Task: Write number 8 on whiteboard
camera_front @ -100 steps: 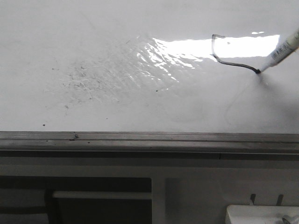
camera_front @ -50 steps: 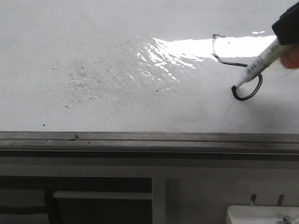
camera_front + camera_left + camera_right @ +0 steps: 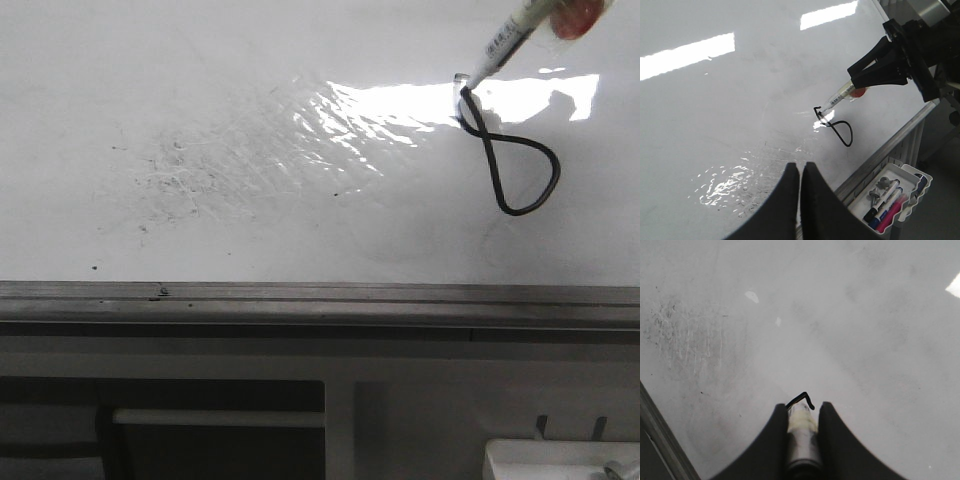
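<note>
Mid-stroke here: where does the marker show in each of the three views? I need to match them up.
Front: the marker enters from the upper right, tip at the number 8.
Left wrist: right of centre, held by the right gripper, tip at the figure's top.
Right wrist: bottom centre, between the fingers.
Shared landmark: the black stroke at the tip, on the whiteboard.

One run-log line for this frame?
right tool: shut on white marker | tip at top of black looped 8 | glossy whiteboard | left tool: shut, idle
</note>
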Robot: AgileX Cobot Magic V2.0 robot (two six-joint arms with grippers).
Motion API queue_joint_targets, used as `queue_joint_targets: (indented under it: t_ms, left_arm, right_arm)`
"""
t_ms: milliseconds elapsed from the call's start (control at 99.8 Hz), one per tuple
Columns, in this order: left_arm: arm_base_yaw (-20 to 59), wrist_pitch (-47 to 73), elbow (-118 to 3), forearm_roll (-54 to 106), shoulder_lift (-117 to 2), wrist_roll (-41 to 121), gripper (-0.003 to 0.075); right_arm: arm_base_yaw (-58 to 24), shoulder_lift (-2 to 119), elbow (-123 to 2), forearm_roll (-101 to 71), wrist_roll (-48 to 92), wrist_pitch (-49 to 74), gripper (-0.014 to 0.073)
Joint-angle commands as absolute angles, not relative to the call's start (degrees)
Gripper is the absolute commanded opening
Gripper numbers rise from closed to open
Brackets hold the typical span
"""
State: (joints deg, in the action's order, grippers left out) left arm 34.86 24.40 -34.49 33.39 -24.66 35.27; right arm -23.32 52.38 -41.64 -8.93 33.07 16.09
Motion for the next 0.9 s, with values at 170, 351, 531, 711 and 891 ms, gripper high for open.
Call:
queue_joint_targets:
  t_ms: [170, 351, 531, 711, 891]
  left_arm:
    - [34.83, 21.78, -35.93, 34.8, -25.37, 34.81, -0.002]
    - [34.83, 22.25, -35.93, 35.01, -25.48, 34.81, -0.0007]
    - [34.83, 26.19, -35.93, 37.1, -30.45, 34.92, 0.037]
    - [34.93, 27.52, -36.05, 52.99, -37.76, 52.98, 0.0542]
    - [34.93, 36.95, -36.05, 72.72, -44.96, 79.85, 0.0485]
  right_arm:
    - [-22.61, 51.27, -44.83, -5.57, 33.49, 10.93, -0.0043]
    - [-24.43, 44.4, -48.03, -5.9, 33.49, 11.85, -0.0044]
    - [-27.69, 40.99, -48.65, -6.49, 33.49, 18.71, -0.0044]
    - [-32.38, 42.87, -48.65, -10.49, 33.49, 27.04, -0.0044]
    - [-42.35, 46.27, -48.65, -12.33, 33.49, 28.08, -0.0046]
